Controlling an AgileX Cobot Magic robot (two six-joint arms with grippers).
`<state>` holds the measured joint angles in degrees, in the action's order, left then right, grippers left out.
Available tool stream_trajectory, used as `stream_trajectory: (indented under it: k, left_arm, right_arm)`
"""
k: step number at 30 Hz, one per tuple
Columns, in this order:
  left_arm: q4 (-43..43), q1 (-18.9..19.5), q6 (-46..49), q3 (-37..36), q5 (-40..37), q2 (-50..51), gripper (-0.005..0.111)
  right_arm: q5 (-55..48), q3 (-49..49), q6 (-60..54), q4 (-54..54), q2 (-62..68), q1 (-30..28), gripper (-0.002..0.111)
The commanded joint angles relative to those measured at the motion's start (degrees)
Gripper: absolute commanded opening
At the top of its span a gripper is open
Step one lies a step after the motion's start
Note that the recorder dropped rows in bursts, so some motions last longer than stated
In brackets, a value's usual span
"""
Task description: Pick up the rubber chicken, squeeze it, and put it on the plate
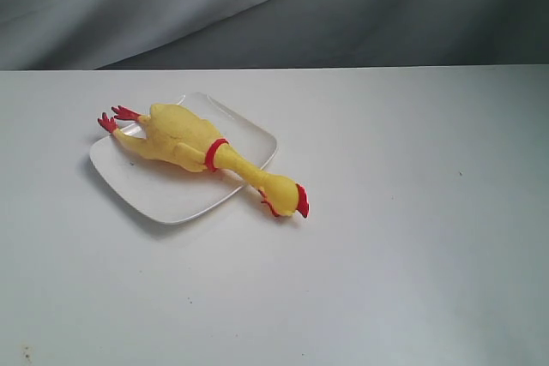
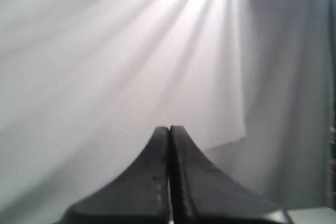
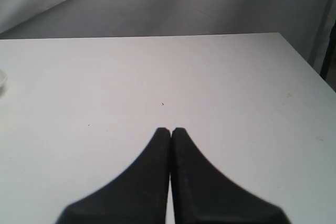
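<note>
plate [image 1: 163,199]: middle hidden under rubber chicken [image 1: 184,139].
white sliver [image 3: 2,78]: cut by picture edge, too little to identify.
left gripper [image 2: 169,129], right gripper [image 3: 170,131]: bases cut off at frame edge.
table [image 1: 386,255] specks: too small to tell.

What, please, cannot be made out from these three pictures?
Exterior view: both arms lie outside the frame; the rubber chicken hides the middle of the plate.
Left wrist view: only the shut left claw and grey cloth show; no chicken, no plate.
Right wrist view: the edge cuts off all but a white sliver, probably the plate; chicken unseen.
</note>
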<state>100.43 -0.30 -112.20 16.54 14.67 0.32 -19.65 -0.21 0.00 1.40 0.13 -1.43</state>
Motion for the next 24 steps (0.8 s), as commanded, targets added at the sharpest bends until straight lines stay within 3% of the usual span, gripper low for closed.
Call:
stream_trajectory:
  k: [1,8,16,19,24]
  left_arm:
    - [-0.48,0.34,1.83,-0.48,-12.99,-0.32,0.000]
    - [-0.48,0.30,4.97,-0.48,-16.64,-0.32,0.000]
    - [-0.48,0.30,10.23,-1.09,-11.32,-0.32,0.000]
    - [-20.73,0.30,29.87,-1.53,-12.15,-0.32,0.000]
    - [-78.32,0.30,89.59,-1.53,-12.14,-0.32,0.000]
  right_arm:
    - [0.01,0.21,-0.50,-0.58,-0.13,-0.43,0.000]
    - [0.01,0.21,-0.40,-0.58,-0.13,-0.43,0.000]
    - [0.01,0.21,-0.40,-0.58,-0.13,-0.43,0.000]
    - [0.01,0.21,-0.40,-0.58,-0.13,-0.43,0.000]
    - [0.01,0.21,-0.40,-0.58,-0.13,-0.43,0.000]
